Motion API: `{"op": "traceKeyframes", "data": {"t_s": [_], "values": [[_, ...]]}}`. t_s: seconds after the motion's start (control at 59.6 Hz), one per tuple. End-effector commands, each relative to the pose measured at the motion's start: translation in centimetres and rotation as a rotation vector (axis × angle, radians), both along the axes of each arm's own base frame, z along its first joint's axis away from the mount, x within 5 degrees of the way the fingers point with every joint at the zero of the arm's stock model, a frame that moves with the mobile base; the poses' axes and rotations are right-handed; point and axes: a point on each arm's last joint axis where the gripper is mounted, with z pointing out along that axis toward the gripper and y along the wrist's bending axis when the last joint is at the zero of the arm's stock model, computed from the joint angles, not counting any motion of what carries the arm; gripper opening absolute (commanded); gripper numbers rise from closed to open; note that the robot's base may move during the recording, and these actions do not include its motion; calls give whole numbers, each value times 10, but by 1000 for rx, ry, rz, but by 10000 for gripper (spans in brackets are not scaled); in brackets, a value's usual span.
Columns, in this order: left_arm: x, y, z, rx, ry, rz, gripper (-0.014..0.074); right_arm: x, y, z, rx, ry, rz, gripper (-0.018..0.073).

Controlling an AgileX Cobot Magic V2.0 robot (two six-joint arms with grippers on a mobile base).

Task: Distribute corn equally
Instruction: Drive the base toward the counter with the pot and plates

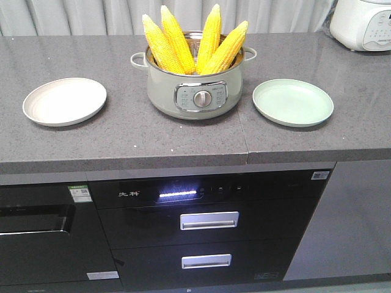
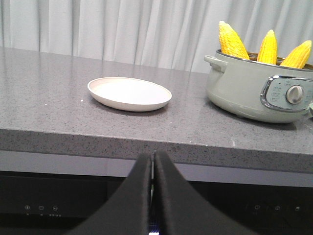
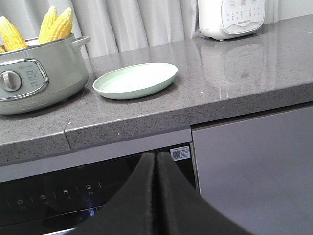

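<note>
Closest to the wrist cameras, the left gripper (image 2: 152, 196) hangs low in front of the counter's edge with its two dark fingers pressed together and nothing between them. The right gripper (image 3: 156, 196) is in the same posture, fingers closed on nothing, before the dark appliance front (image 1: 177, 194), whose panel shows a lit strip above two drawers with metal handles. Above them runs the grey speckled counter (image 1: 183, 140). On it, towards the front, a cream plate (image 1: 64, 101) lies on the left side and a pale green plate (image 1: 293, 102) on the right; both are bare. Between the plates, apart from each, sits a pale green pot (image 1: 194, 91) with side handles and a round dial on its front panel. The corn (image 1: 177, 39) is all in this pot: four bright yellow cobs stand upright, fanned out, with their pointed tips well above the rim. Farther back, at the right corner of the counter, stands a white appliance (image 1: 363, 24) with buttons on its face, and a pale pleated curtain (image 1: 79, 15) hangs behind everything.
</note>
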Motion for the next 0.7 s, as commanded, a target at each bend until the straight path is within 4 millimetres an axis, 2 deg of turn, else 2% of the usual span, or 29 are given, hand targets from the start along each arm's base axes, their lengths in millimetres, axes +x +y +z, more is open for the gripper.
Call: {"op": "traceKeyframes", "data": {"t_s": [0.0, 0.688], "values": [[-2, 1, 16, -19, -118, 8, -6, 1, 1, 1, -21, -59, 14, -2], [-2, 1, 16, -19, -118, 8, -6, 1, 1, 1, -21, -59, 14, -2]]}}
